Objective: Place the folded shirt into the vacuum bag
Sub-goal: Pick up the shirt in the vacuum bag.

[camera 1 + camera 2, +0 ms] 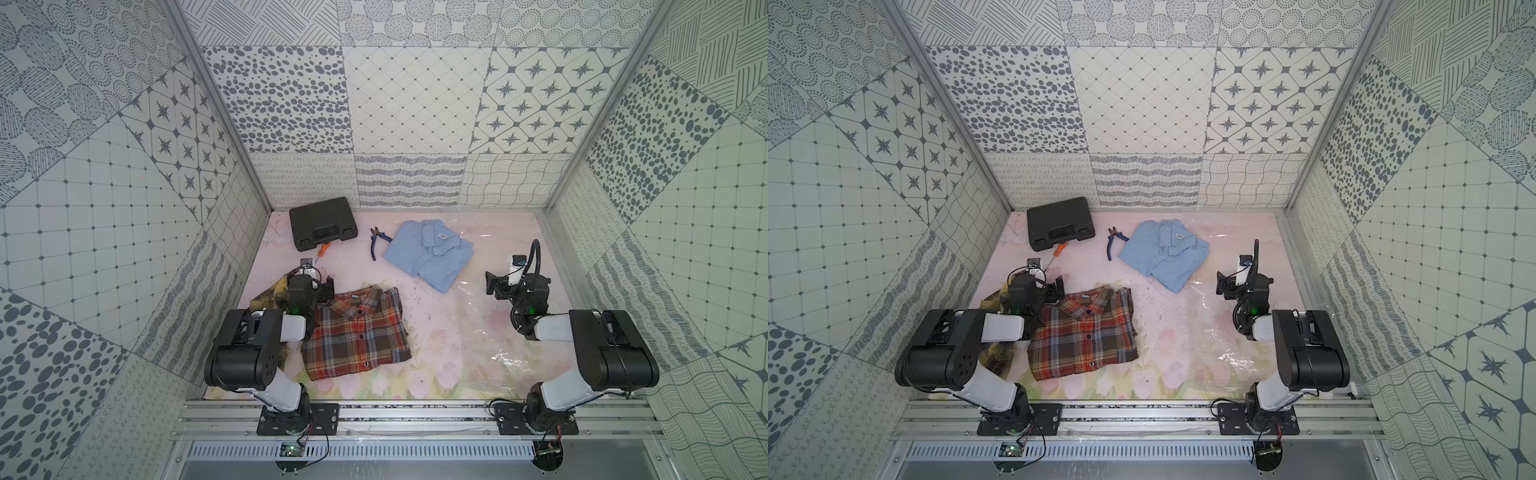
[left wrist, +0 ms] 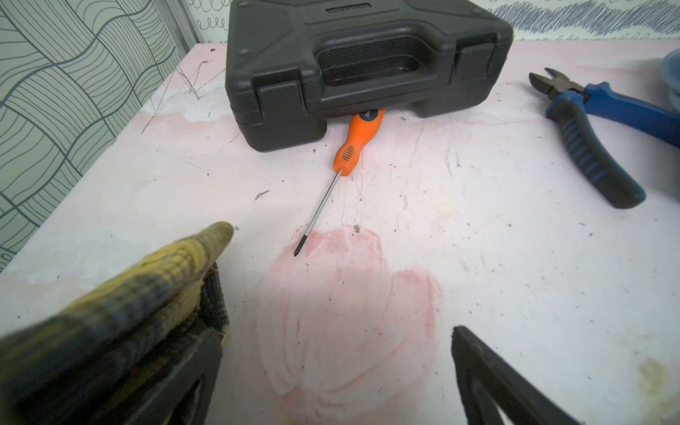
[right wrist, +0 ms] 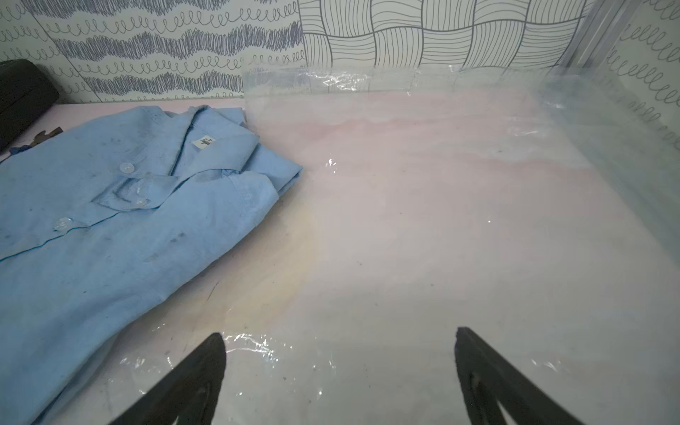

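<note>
Three folded shirts lie on the pink table. A red-brown plaid shirt (image 1: pixel 357 332) (image 1: pixel 1084 332) sits front left. A light blue shirt (image 1: pixel 428 253) (image 1: pixel 1163 253) (image 3: pixel 110 220) lies at the back, its near corner over the edge of the clear vacuum bag (image 1: pixel 490 332) (image 1: pixel 1225 340) (image 3: pixel 441 220), which lies flat along the right side. A yellow plaid shirt (image 1: pixel 276 289) (image 2: pixel 128 294) lies under my left arm, and a fold of it lies beside one finger. My left gripper (image 1: pixel 309 280) (image 1: pixel 1038 282) (image 2: pixel 336 331) is open over bare table. My right gripper (image 1: pixel 513 282) (image 1: pixel 1244 282) (image 3: pixel 340 332) hangs open above the bag.
A shut black tool case (image 1: pixel 322 222) (image 2: pixel 364 66) stands at the back left. An orange-handled screwdriver (image 2: pixel 349 147) lies with its handle end under the case. Blue-handled pliers (image 1: pixel 379 241) (image 2: pixel 596 140) lie between the case and the blue shirt. Patterned walls enclose three sides.
</note>
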Motion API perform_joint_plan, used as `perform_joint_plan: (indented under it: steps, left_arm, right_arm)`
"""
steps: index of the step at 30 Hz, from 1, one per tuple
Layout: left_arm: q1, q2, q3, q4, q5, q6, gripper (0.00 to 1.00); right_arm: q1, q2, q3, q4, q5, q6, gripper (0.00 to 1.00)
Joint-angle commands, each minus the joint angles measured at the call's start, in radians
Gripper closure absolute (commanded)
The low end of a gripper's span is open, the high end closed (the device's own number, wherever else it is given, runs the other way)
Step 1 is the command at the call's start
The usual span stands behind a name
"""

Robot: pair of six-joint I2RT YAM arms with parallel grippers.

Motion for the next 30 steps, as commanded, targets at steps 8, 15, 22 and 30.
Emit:
perform_joint_plan:
  steps: [8,15,22,30]
  left_arm:
    - [0.002,0.0,0.009,0.034,-0.001,-0.005,0.01]
    - [0.003,0.0,0.009,0.035,0.0,-0.005,0.01]
    - [0.003,0.0,0.01,0.034,0.0,-0.005,0.01]
    - [-0.052,-0.147,0.178,-0.378,-0.102,0.0,0.01]
  right_arm:
    - [-0.003,-0.001,0.011,0.05,-0.007,0.005,0.02]
    - [-0.002,-0.002,0.011,0.049,-0.006,0.005,0.02]
    - [-0.002,-0.001,0.013,0.046,-0.004,0.005,0.02]
    - [0.074,-0.116,0.238,-0.402,0.147,-0.025,0.02]
